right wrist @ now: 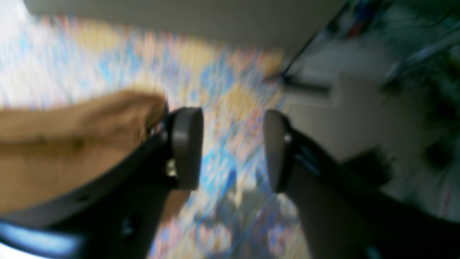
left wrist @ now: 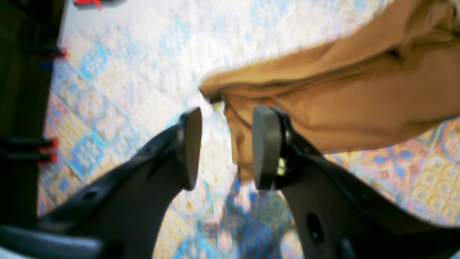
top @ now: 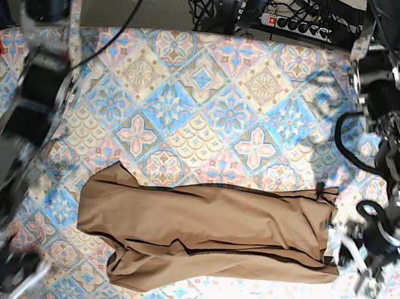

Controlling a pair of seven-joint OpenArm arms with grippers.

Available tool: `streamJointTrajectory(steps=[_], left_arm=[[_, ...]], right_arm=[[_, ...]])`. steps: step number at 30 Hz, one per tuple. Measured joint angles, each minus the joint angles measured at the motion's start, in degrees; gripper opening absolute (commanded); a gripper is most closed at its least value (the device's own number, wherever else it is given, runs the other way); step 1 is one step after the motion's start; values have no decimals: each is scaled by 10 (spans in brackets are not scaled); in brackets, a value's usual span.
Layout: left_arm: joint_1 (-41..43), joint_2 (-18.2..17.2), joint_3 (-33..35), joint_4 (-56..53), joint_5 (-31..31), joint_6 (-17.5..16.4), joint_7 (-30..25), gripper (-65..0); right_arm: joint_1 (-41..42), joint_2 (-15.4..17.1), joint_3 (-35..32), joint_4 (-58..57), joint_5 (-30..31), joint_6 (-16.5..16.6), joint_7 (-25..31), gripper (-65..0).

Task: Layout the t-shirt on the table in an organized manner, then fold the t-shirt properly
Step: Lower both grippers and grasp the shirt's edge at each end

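The t-shirt [top: 205,235] lies on the tabletop [top: 216,98], near the front edge, long and bunched w/ folds and wrinkles, not flat yet. So the step in hand looks like the laying-out part, before any folding. The left gripper [top: 356,262] is well above the shirt's end on the base view's right side. In the left wrist view its fingers [left wrist: 189,147] are apart w/ a bit of tan cloth showing through the gap, well below the pads, and nothing is pinched; the cloth looks free. The right gripper [right wrist: 233,149] is at the other side of the tabletop; its fingers are apart too, w/ only patterned cloth showing between them and the shirt off to the side, behind one finger. To do this step well, each arm should prob. take one end of the shirt by an edge or corner, not a thick bunch, then pull gently away from each other so the wrinkles go flat. Pulling too hard or grabbing two layers could twist it more. The base view shows the whole shirt shape and both arms; the wrist views don't. The left wrist view shows how the cloth lines up with the pads, which the base view is too small to tell. The right wrist view is very blurry.
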State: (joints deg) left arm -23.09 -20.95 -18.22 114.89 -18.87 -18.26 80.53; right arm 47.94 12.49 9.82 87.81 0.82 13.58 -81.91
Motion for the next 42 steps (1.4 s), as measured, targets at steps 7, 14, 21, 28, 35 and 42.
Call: streamJointTrajectory(steps=[7,14,21,28,35,42], left_arm=[[42,0,-1,0,-1,0,0,-425],[60,0,-1,0,0,0,0,-425],[75,-21,-1,0,-2,0,0,-425],[85,-22,-13,0,-3,-56,0,-425],[96,-22,-33,0,3,-71,0,-425],[108,-45,-33,-1,7,-71,0,-425]], right_arm=[[-103,-37,21,56,-3,-1,10,-267],[-150,-83,213,44,123,-2,10,-268],[-207,-84,348,-86,222,-6,4,-268],[-245,-84,348,-139,232,-4,59,-268],[-252,-100,323,-241,232,-5,125,-268],[-241,-98,279,-330,254,0,210,-268]])
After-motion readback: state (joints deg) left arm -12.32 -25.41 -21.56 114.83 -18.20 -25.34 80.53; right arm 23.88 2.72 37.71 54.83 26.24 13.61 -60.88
